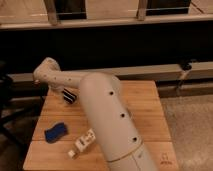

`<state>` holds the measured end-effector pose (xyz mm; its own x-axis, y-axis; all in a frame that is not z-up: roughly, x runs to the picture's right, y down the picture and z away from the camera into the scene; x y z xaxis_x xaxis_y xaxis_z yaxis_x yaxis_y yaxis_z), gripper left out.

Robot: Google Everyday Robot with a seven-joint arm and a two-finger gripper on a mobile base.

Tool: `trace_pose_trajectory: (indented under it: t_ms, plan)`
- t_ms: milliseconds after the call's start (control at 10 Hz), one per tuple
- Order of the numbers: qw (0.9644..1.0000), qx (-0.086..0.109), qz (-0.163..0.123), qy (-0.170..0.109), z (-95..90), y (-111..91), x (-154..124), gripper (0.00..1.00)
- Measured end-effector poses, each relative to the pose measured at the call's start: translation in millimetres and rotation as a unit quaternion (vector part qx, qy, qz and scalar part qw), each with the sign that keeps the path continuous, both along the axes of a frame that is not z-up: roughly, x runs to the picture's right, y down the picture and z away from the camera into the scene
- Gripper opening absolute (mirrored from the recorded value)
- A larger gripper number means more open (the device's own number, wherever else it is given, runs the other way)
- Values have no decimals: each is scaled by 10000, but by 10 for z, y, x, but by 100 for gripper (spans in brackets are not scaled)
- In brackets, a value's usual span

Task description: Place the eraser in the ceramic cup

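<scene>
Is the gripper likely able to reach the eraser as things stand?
Probably yes. The gripper is over the table's rear left, right at the eraser, and nothing shows between them; the blue sponge lies apart, nearer the front.
</scene>
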<state>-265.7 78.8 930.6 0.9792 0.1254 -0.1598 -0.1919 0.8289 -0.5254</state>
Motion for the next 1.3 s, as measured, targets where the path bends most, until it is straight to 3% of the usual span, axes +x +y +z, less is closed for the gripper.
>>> trace_pose_trajectory:
  t_ms: [1100,1200,1300]
  plan:
    - [9994,-275,138,-134,287,176,6,80]
    - [9994,-274,131,-168,296,179,2,76]
    - [9994,-268,119,-200,302,176,1,65]
